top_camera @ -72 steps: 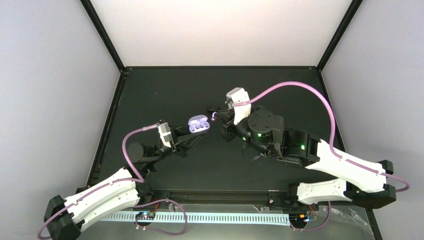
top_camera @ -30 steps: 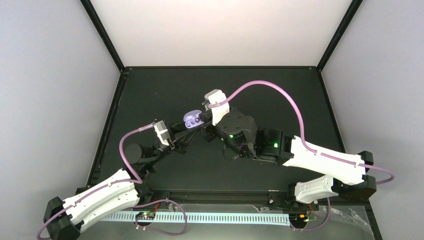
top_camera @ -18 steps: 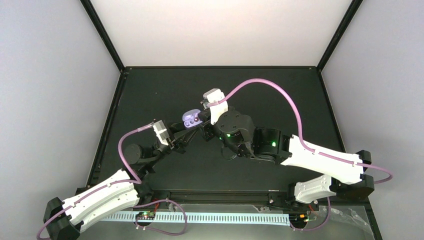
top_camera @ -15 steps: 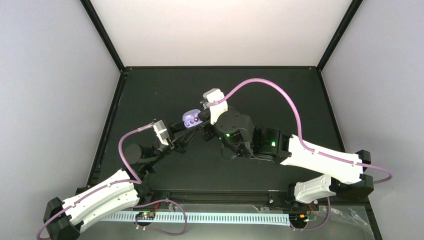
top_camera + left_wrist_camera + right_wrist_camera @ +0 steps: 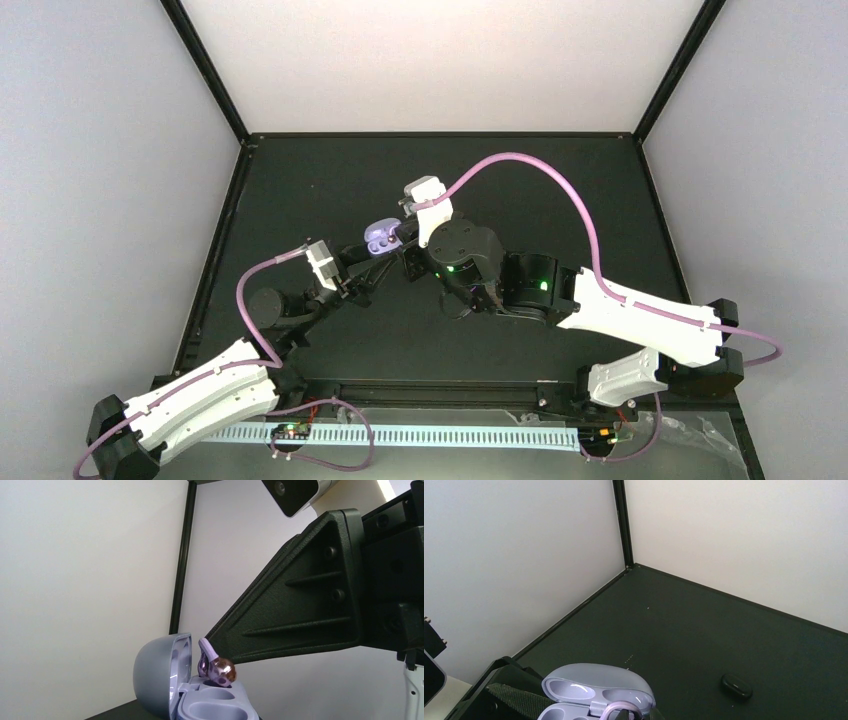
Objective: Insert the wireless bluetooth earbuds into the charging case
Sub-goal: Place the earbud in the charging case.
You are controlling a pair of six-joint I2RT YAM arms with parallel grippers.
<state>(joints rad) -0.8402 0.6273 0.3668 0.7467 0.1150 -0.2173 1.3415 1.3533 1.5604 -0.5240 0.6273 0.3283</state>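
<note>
Left gripper (image 5: 370, 262) clenched on the open case (image 5: 162, 677), near mid-table (image 5: 330, 180). One earbud (image 5: 218, 668) sits at a case well, against the right gripper (image 5: 402, 247); whether those jaws clasp it cannot be told.

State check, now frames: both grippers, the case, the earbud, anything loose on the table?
left gripper: shut on the charging case
charging case: open, lid up
earbud: tilted on the case's rear well, not clearly seated
front well: empty
right gripper: fingertip at the earbud; open or shut cannot be told
black oval piece: lying loose on the table, apart from the case
</note>
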